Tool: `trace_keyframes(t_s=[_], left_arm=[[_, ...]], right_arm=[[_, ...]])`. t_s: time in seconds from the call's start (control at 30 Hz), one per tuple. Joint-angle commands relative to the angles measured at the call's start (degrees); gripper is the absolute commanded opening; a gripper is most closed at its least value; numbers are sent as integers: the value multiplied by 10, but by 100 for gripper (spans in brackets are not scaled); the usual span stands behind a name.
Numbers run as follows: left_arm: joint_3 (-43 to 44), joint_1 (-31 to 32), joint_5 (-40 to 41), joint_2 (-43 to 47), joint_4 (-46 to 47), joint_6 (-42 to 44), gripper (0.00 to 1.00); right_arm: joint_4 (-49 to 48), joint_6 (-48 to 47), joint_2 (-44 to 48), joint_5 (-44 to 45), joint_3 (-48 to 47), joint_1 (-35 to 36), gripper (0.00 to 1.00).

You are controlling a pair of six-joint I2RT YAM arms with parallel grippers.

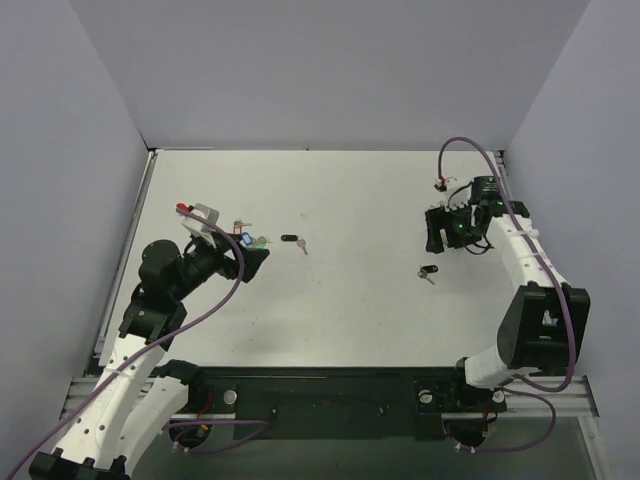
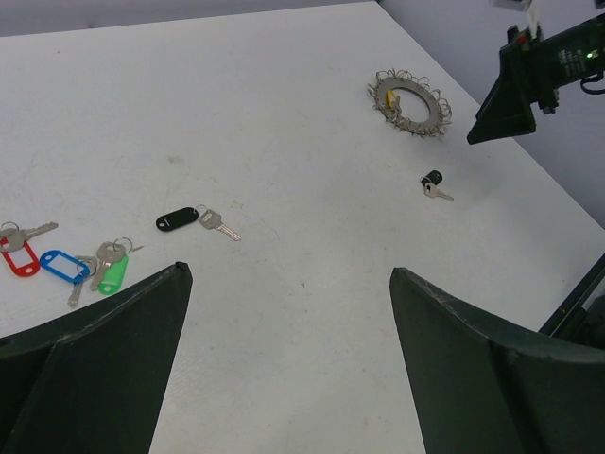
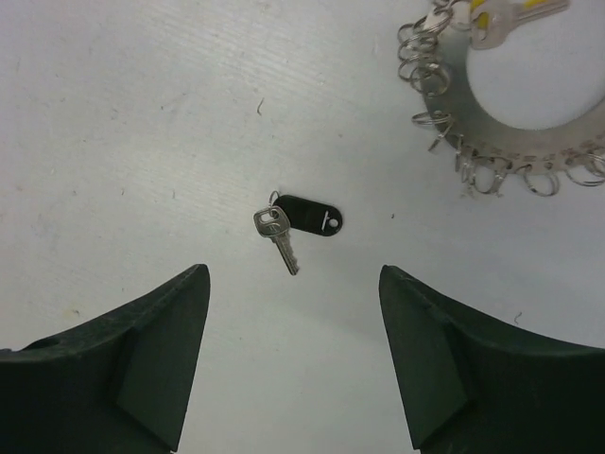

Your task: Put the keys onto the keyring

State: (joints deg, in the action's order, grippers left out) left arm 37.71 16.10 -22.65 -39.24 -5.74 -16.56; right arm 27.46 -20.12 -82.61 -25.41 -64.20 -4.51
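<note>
The keyring (image 3: 515, 147) lies flat at the top right of the right wrist view, fringed with small rings, with a yellow-tagged key (image 3: 492, 14) on it. A black-tagged key (image 3: 298, 222) lies loose on the table just ahead of my right gripper (image 3: 293, 271), which is open and empty. My left gripper (image 2: 290, 271) is open wide over bare table. Ahead of it lie another black-tagged key (image 2: 180, 218) and red (image 2: 17, 257), blue (image 2: 61, 265) and green (image 2: 113, 274) tagged keys. The keyring (image 2: 408, 99) shows upper right there, left of the right gripper (image 2: 515, 90).
From above, the left gripper (image 1: 250, 262) sits mid-left and the right gripper (image 1: 437, 232) at the right, covering the keyring. The table (image 1: 340, 320) is white with grey walls on three sides. A purple cable (image 1: 470, 145) loops above the right arm.
</note>
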Motion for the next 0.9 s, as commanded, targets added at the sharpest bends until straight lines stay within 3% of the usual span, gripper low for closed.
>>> trace_keyframes(t_s=[0.0,0.1,0.2,0.27,0.87], left_arm=[[10,2,-13,5,31,-6,97],[11,2,-13,0,29,-3,97],[12,2,-12,-3,26,0,97],[14,2,-10,-5,24,2,97],[14,0,-11,-14,22,6,97]], right_arm=[[93,-7,-61,104,-41,84,67],[137,28,-119,163,-98,128,60],[187,48,-195,193,-163,138,41],[205,52,-231,207,-188,145,36],[224,60,-338,222,-224,161,22]])
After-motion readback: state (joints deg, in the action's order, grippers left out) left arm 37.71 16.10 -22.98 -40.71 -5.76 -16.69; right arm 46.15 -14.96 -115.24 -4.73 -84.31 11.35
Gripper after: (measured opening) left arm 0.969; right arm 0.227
